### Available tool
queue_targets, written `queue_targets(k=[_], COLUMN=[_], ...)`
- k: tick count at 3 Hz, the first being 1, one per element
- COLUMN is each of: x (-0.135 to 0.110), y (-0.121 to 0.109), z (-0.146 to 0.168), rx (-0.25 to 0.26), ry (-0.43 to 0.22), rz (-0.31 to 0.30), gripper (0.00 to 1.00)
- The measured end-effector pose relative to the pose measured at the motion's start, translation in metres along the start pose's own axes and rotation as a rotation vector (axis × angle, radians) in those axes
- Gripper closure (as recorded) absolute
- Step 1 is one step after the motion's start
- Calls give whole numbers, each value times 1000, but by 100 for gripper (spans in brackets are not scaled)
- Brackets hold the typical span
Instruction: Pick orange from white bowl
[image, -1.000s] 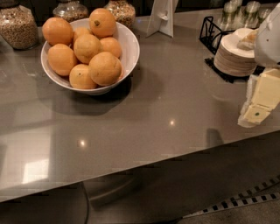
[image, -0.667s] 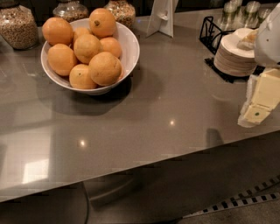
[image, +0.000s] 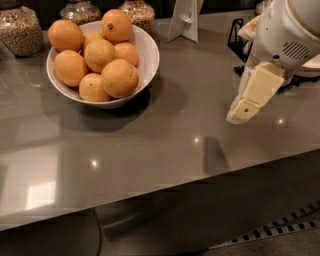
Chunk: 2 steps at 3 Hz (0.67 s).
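Lower right of the frame: a floor strip (image: 280, 230) with black-and-white stripes, below the front edge of the grey countertop (image: 150, 150).

Right of centre: the gripper (image: 239, 116), cream-coloured, hangs above the bare counter on the white arm (image: 287, 30). It slants down and to the left, well apart from the fruit (it is spread wide open).

Upper left: the white bowl (image: 151, 57) stands on the counter, heaped with oranges. The orange (image: 120, 78) lies at the bowl's near right side, touching its neighbours. It is round, with no long axis, and shows no stem mark, so which way it points cannot be told.

Top of the heap: an orange with a dark stem dot (image: 116, 25).

Far edge: a grain jar (image: 20, 30) at upper left and a white card stand (image: 184, 20) beside the bowl.
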<state>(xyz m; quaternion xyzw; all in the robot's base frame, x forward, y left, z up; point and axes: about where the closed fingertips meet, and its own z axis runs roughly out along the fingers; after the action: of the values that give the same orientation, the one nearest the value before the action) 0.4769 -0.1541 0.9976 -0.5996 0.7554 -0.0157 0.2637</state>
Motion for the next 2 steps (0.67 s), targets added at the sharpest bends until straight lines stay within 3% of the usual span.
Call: queue_targets(k=[1, 2], x=[-46, -95], y=[-17, -22], z=[8, 21], rx=[40, 26], ry=[-89, -136], rz=[-12, -27], gripper=[0, 0])
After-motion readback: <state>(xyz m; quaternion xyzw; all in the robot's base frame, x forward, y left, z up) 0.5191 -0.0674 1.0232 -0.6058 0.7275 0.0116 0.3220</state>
